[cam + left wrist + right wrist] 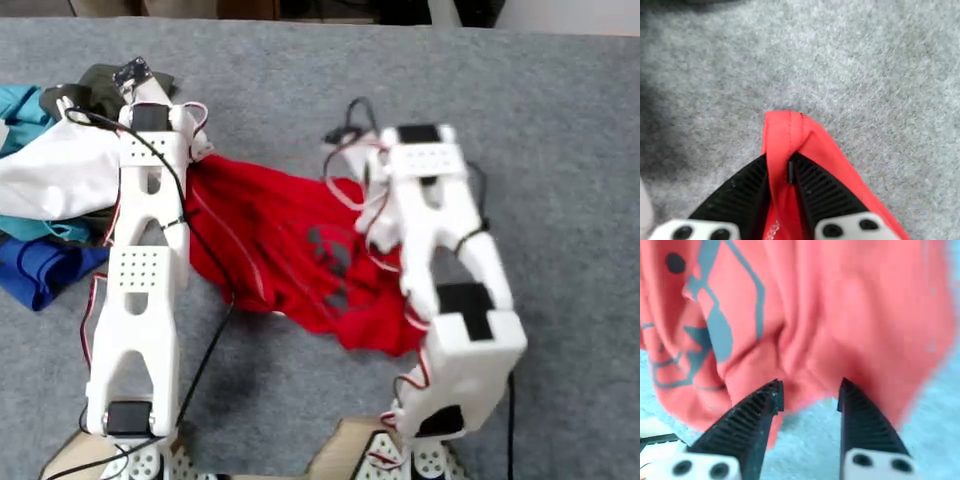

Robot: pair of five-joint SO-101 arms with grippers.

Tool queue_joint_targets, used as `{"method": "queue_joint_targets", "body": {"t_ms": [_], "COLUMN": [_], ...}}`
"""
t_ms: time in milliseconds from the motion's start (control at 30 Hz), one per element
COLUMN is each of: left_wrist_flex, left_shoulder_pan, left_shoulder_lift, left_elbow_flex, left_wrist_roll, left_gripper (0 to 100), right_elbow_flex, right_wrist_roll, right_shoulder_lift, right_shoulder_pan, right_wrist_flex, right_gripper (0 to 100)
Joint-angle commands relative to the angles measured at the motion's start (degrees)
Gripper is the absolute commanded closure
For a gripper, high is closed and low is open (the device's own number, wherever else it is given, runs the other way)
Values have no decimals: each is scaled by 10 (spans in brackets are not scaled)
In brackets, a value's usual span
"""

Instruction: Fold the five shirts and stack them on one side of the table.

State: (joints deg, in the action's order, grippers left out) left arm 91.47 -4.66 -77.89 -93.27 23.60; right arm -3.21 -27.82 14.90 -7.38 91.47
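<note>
We see a red shirt on the grey counter, with two arms over it.
The counter is the biggest thing, and the red shirt lies rumpled in its middle, between the arms. A pile of other shirts, white, blue and green, sits on the left side. The left pincer pinches a corner of the red shirt tight. The right pincer is wide, near the shirt's edge.
</note>
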Motion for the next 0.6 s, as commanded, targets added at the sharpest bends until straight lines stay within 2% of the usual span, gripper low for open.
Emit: {"method": "queue_joint_targets", "body": {"t_ms": [0,167,367,567], "left_wrist_flex": [-7,-7,-6,-6], "left_shoulder_pan": [0,0,0,1], "left_shoulder_lift": [11,11,11,11], "left_elbow_flex": [-26,-26,-26,-26], "left_wrist_roll": [-4,-4,-4,-4], "left_gripper": [981,981,981,981], "right_elbow_flex": [-90,-175,-262,-460], "right_wrist_roll": [7,51,146,292], "right_shoulder_lift": [-68,-35,164,350], "right_shoulder_pan": [35,69,73,71], "right_wrist_flex": [30,11,-29,60], "right_gripper": [792,792,792,793]}}
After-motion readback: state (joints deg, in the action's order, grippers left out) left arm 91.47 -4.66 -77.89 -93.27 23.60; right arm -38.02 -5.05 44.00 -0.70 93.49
